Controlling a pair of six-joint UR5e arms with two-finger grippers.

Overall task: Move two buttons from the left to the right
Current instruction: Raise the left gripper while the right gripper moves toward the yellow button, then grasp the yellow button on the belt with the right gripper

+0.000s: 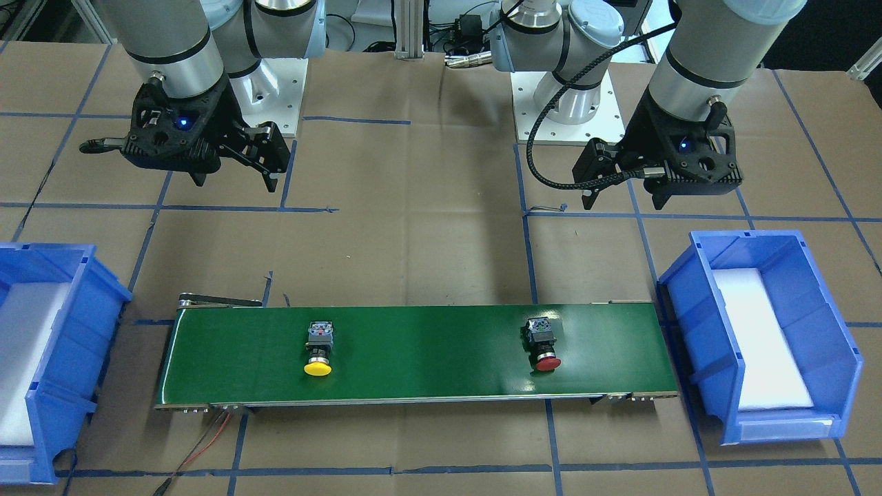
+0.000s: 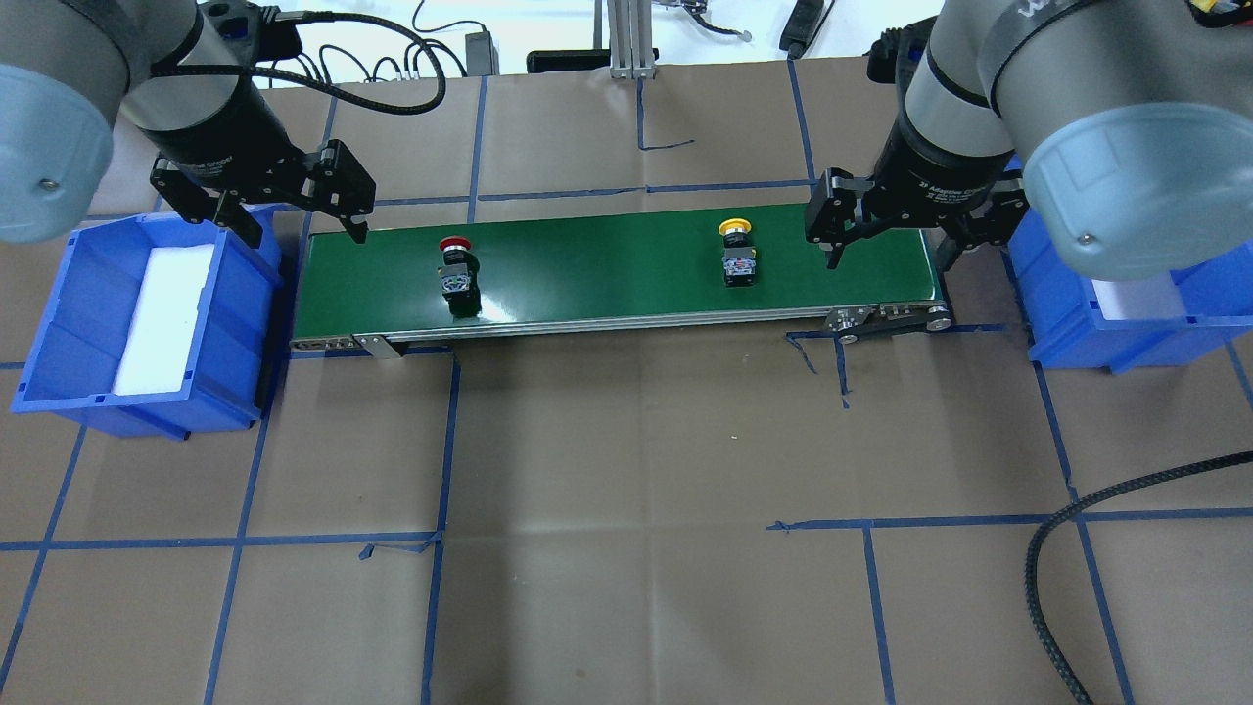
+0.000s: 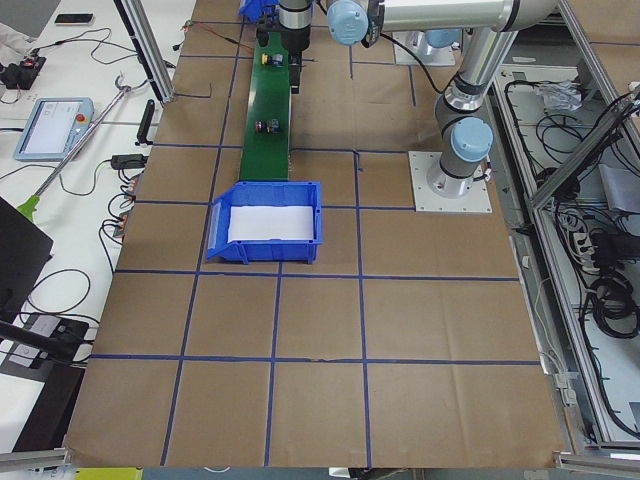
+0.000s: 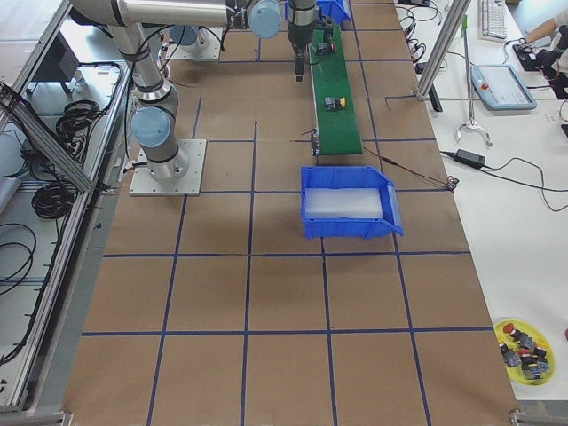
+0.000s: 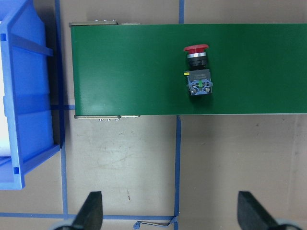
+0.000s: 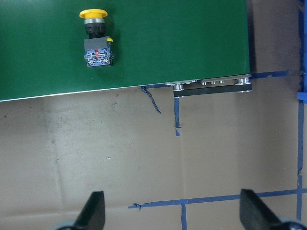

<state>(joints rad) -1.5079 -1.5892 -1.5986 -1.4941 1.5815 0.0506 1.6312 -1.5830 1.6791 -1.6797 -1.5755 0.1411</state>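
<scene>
Lying sideways on the green conveyor belt point(image 1: 427, 351), caps pointing away from the robot, the yellow button point(image 1: 318, 350) sits toward the robot's right end and the red button point(image 1: 541, 344) toward its left. Neither is in the blue bin point(image 1: 103, 289) just off the right end. Beyond the belt, the right hand point(image 1: 236, 182) and the left hand point(image 1: 622, 203) hang above the paper-covered table point(image 1: 413, 207), each empty with fingers spread wide. The pick looks to fall to the right hand. It should centre over the yellow button's block body, keep its fingers in line with the belt so they close on the flat sides rather than the round cap, and descend low enough not to tip it.
</scene>
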